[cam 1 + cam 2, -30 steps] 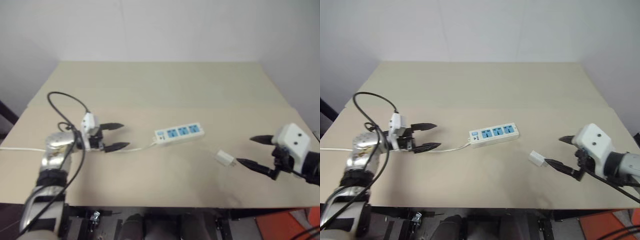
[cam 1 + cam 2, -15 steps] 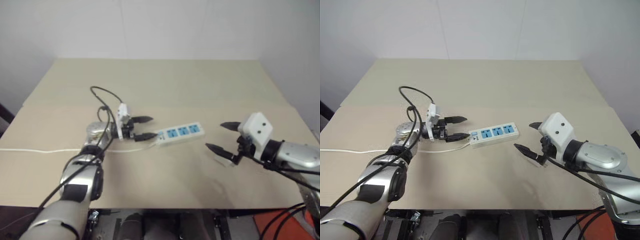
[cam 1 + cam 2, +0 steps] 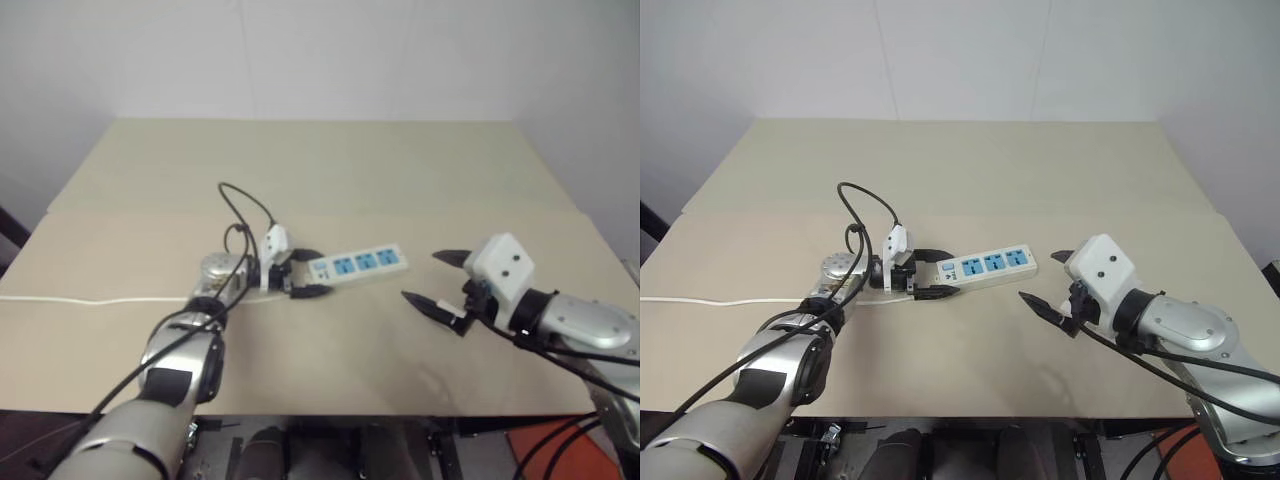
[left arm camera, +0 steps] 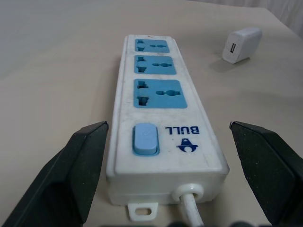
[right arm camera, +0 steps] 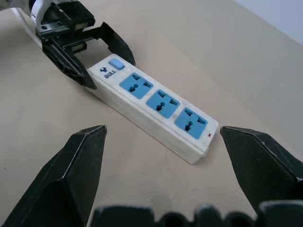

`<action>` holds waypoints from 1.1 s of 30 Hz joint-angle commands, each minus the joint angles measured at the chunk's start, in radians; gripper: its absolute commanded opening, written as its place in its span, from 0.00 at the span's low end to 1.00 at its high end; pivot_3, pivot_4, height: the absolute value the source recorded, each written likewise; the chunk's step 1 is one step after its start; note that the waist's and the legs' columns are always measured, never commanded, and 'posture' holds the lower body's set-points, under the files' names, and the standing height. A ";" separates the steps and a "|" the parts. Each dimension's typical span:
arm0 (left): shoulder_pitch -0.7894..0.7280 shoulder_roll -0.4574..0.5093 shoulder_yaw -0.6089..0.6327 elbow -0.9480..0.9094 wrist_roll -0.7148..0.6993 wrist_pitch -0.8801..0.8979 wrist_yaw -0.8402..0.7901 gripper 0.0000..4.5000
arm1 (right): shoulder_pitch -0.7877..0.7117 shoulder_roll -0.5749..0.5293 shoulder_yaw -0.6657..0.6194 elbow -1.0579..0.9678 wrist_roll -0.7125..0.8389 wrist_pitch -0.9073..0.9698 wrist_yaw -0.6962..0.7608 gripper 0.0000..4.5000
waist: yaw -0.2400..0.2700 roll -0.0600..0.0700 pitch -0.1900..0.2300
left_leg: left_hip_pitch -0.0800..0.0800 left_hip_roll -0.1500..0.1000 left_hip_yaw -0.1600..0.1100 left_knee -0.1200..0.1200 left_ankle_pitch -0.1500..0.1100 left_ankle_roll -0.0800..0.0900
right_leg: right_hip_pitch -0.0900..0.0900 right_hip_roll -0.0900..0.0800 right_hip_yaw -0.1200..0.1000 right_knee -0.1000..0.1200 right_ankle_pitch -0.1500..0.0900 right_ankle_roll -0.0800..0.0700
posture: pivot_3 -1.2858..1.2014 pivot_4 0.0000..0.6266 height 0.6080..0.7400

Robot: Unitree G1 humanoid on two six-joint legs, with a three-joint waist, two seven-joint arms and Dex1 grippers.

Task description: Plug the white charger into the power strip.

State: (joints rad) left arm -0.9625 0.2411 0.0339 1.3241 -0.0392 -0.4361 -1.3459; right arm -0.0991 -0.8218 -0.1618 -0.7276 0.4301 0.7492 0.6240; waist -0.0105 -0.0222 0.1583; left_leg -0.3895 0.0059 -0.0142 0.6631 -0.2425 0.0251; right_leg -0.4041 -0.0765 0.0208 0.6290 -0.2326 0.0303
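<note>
The power strip (image 3: 358, 265) lies mid-table, a white bar with three blue sockets and a blue switch at its left end. My left gripper (image 3: 308, 272) is open, with one black finger on each side of that switch end (image 4: 144, 140), and I cannot tell whether they touch it. The white charger (image 4: 242, 45) lies on the table beyond the strip's far end. In the eye views my right gripper (image 3: 425, 277) largely covers it. That gripper is open and empty, to the right of the strip, pointing toward it (image 5: 156, 106).
The strip's thin white cord (image 3: 100, 299) runs left across the tan table (image 3: 330, 170) to its edge. A black cable (image 3: 240, 195) loops above my left wrist. The table's far half is bare, with a white wall behind it.
My left gripper has travelled right along the cord to the strip's switch end. My right gripper has shifted left over the charger. Both have stayed open.
</note>
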 commanded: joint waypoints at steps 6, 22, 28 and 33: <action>0.060 -0.005 0.030 -0.021 -0.016 -0.032 -0.052 1.00 | -0.023 0.005 0.037 -0.005 -0.024 -0.010 -0.021 1.00 | -0.001 0.000 0.000 | 0.000 0.000 0.000 0.000 0.000 0.000 | 0.000 0.000 0.000 0.000 0.000 0.000 | 0.52 0.24 1.00; 0.105 -0.058 0.095 -0.032 -0.051 -0.079 -0.005 1.00 | -0.040 -0.006 0.044 0.039 -0.058 -0.031 0.001 1.00 | 0.000 0.000 0.000 | 0.000 0.000 -0.001 0.000 0.000 0.000 | 0.000 0.000 0.000 0.000 0.000 0.000 | 0.52 0.24 1.00; 0.110 -0.032 0.060 -0.025 -0.006 -0.113 0.016 1.00 | -0.019 0.015 0.042 0.022 -0.065 -0.027 -0.017 1.00 | -0.002 0.000 0.000 | 0.001 0.000 -0.001 0.000 0.000 0.000 | 0.001 0.000 0.000 0.000 0.000 0.000 | 0.52 0.24 1.00; 0.106 -0.044 0.077 -0.022 -0.022 -0.096 0.038 1.00 | -0.018 0.028 0.027 0.021 -0.060 -0.022 -0.030 1.00 | -0.002 0.000 0.000 | 0.002 0.000 -0.001 0.000 0.000 0.000 | 0.002 0.000 0.000 0.001 0.000 0.000 | 0.52 0.24 1.00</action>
State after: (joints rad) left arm -0.8616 0.1950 0.1048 1.2997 -0.0622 -0.5404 -1.3217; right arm -0.1101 -0.7901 -0.0938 -0.6792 0.3739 0.7415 0.6027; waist -0.0130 -0.0219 0.1580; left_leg -0.3868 0.0059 -0.0147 0.6635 -0.2425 0.0251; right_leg -0.4021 -0.0765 0.0209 0.6298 -0.2326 0.0303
